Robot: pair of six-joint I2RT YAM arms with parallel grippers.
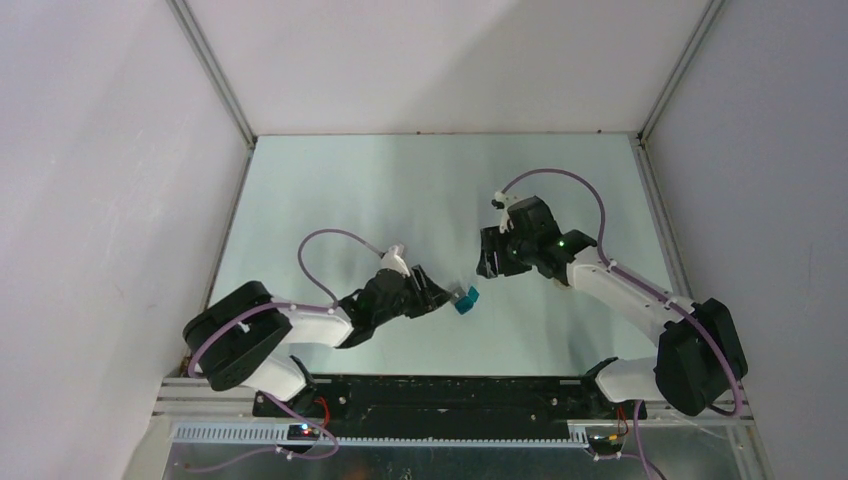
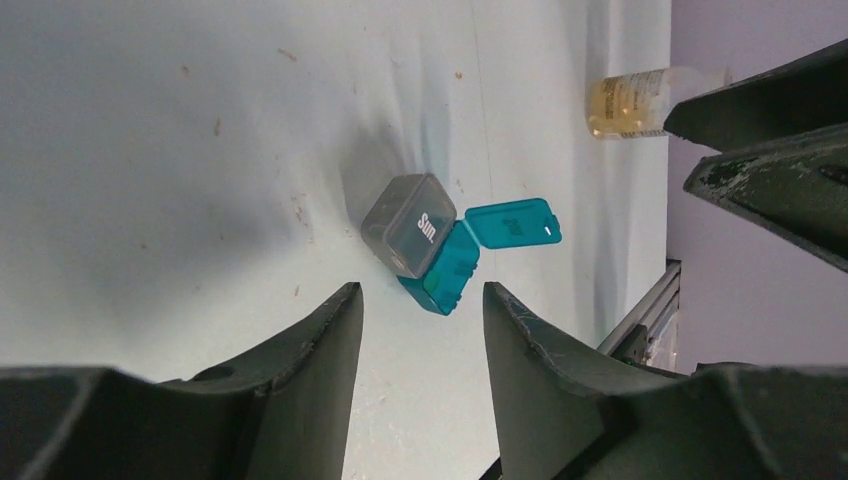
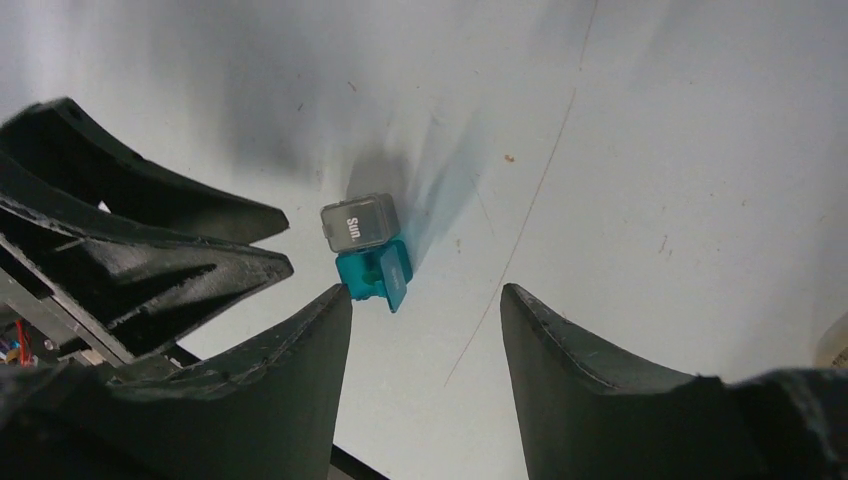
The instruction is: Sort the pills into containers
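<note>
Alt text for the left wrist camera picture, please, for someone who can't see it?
A tiny teal pill case with a grey box marked "Sun." lies lid-open on a pale table, just beyond the left gripper's parted dark fingers.

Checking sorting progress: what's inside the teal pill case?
The teal compartment has its lid flipped open, and a small green thing that looks like a pill shows inside. The grey Sun. compartment is shut and cloudy, hiding its contents.

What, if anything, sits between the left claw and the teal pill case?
Nothing visible. The pill case, teal flap open, lies on bare table right at the mouth of the left claw, whose jaws stand apart. The bottle stands off beyond it, out of the line.
</note>
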